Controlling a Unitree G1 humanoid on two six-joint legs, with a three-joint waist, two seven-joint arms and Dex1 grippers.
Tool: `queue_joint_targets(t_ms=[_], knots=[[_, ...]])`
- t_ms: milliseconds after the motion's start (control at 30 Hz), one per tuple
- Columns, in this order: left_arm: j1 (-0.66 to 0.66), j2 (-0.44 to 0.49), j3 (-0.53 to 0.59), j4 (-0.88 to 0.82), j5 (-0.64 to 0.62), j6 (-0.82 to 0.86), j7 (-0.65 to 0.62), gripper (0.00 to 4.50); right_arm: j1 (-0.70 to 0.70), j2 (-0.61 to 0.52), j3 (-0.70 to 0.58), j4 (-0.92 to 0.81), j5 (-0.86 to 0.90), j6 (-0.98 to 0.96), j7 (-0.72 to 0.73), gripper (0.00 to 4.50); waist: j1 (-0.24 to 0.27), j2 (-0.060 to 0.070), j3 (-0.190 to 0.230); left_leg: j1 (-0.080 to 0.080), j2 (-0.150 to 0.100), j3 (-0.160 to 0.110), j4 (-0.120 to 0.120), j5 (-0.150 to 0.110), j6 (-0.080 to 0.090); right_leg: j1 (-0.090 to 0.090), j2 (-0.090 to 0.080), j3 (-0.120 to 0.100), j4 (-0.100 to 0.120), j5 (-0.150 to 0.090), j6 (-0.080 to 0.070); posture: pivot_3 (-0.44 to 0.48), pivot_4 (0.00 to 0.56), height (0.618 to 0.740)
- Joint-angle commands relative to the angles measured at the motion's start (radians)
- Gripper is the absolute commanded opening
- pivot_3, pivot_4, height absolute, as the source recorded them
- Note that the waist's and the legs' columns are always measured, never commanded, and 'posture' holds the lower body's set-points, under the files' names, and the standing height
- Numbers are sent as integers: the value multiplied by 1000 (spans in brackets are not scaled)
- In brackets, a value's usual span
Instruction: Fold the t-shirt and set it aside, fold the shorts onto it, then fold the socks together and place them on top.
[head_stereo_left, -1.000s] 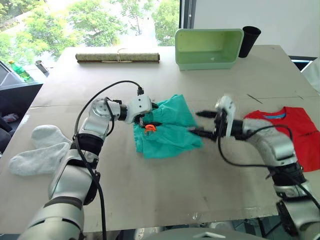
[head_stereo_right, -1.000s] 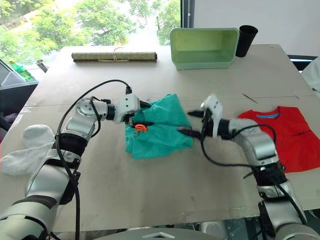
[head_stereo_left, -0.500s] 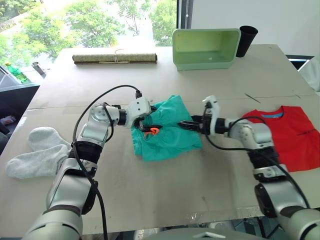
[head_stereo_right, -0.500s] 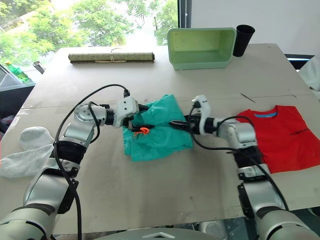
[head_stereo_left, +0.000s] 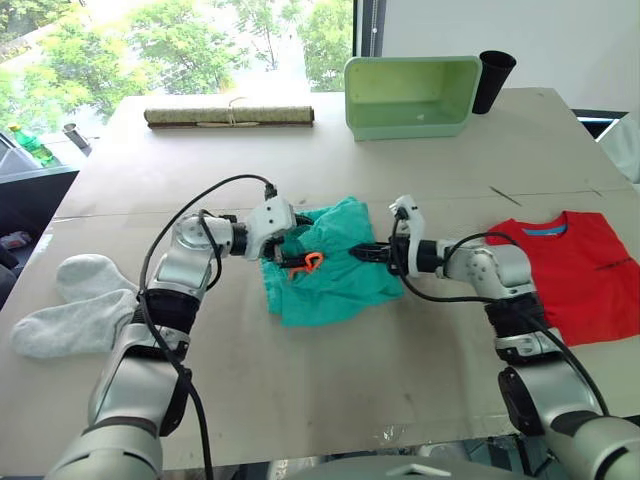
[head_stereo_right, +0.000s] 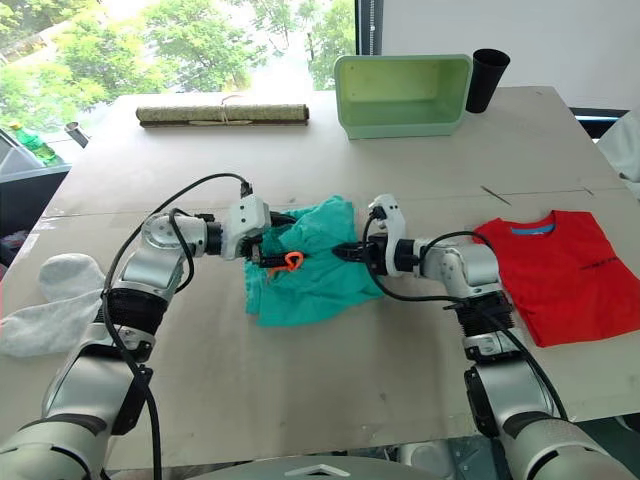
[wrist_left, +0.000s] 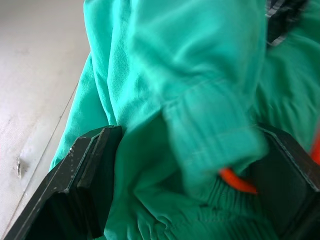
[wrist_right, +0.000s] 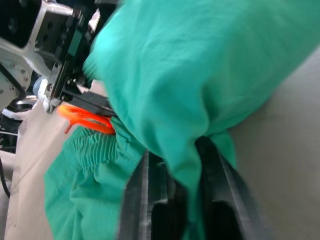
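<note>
At frame centre, your two grippers meet on the shorts (head_stereo_left: 335, 260).
Your left gripper (head_stereo_left: 287, 254) straddles the bunched waistband by the orange drawstring (head_stereo_left: 307, 262), jaws apart; your right gripper (head_stereo_left: 362, 252) is clamped on a fold; t-shirt (head_stereo_left: 580, 270) flat at right; socks (head_stereo_left: 75, 305) at left edge.
</note>
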Motion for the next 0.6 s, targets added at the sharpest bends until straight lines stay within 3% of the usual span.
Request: queue_joint_targets(t_ms=[33,133,167,333,433,600], knots=[[-5,18,41,-94,-69,65,-30,3986,17,-41,-73,-158,61,81,-41,136,1,0,0,0,0,0,0,0,0,0,0,0,0,0,0,0,150,740],[-15,16,61,-174,-139,148,-56,3986,55,-96,-114,-294,92,172,-87,136,7,0,0,-1,0,-1,0,0,0,0,-1,0,-1,0,0,0,150,740],[-14,15,64,-194,-154,167,-61,4490,61,-104,-121,-316,102,190,-94,0,7,0,0,-1,0,-1,0,0,0,0,-1,0,-1,0,0,0,150,740],[-39,-15,87,-412,-267,326,-29,4495,121,-217,-287,-539,214,368,-139,0,18,1,1,-1,0,-1,0,0,0,0,-1,0,-1,0,0,0,150,740],[-45,3,97,-528,-360,442,-51,4495,170,-323,-388,-638,280,454,-129,0,27,1,1,-1,0,-1,0,0,0,0,-1,-1,-2,0,0,0,150,740],[-56,26,97,-665,-459,577,-49,4495,287,-619,-598,-661,344,535,-41,0,32,2,2,-1,0,-2,0,0,0,1,-1,-1,-2,0,0,0,150,740]])
